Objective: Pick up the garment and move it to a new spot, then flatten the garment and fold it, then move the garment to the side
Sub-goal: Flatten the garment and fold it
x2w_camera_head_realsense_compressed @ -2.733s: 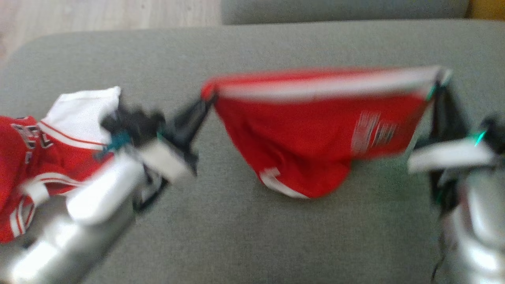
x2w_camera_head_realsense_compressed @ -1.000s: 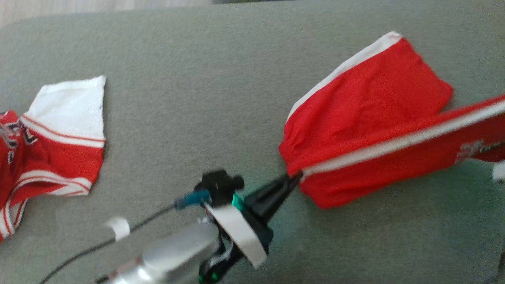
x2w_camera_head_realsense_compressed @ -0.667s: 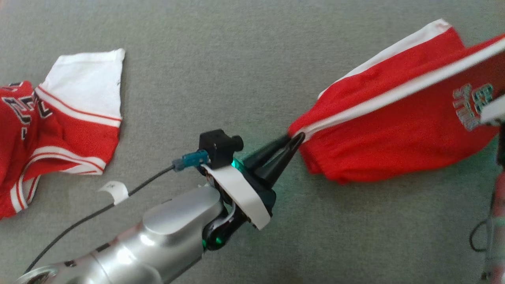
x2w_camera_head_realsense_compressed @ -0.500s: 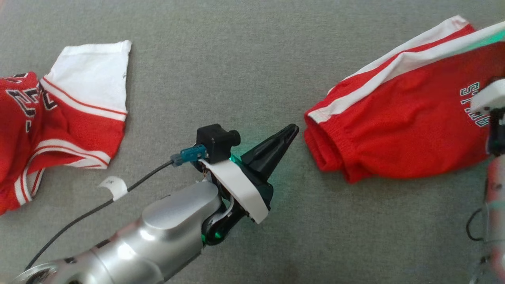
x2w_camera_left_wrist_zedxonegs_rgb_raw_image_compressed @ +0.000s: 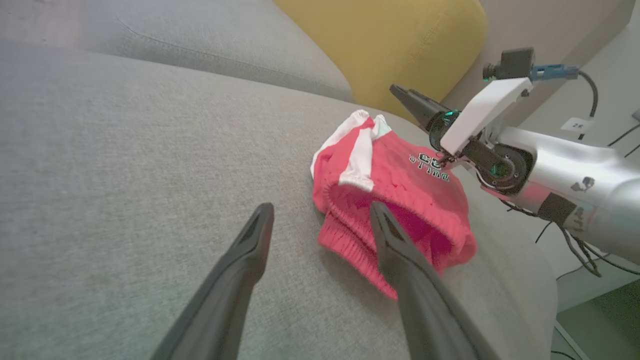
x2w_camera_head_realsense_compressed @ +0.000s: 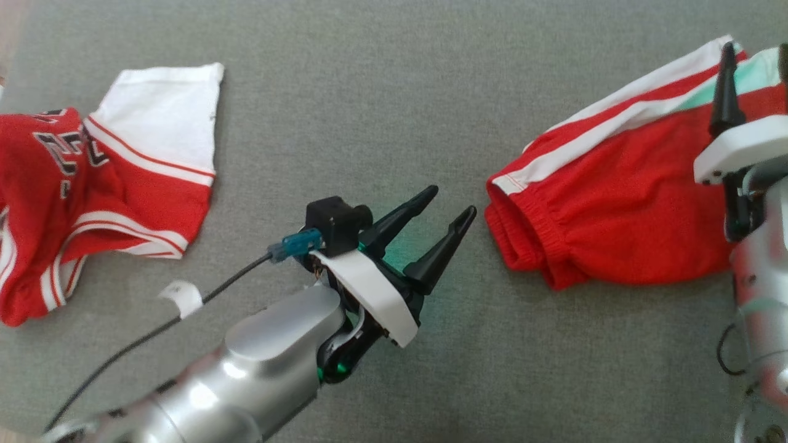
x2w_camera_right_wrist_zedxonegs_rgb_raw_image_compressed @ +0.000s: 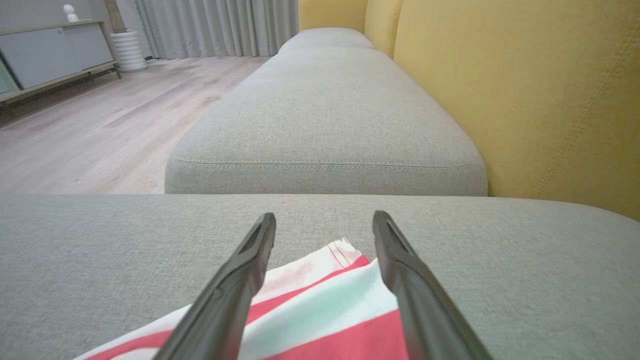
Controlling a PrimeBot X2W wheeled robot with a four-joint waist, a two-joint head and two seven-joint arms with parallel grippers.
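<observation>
Left gripper [x2w_camera_head_realsense_compressed: 454,200] was spread apart, empty; red shorts [x2w_camera_head_realsense_compressed: 615,221] lay just beyond its tips. Right gripper [x2w_camera_right_wrist_zedxonegs_rgb_raw_image_compressed: 324,215] was spread apart over shorts. Shorts lettering [x2w_camera_left_wrist_zedxonegs_rgb_raw_image_compressed: 430,167] was unreadable.

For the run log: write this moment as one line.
shorts: lying on cushion, ungripped | left end effector: open, just off waistband | right end effector: open, over shorts | jersey: apart, far left
</observation>
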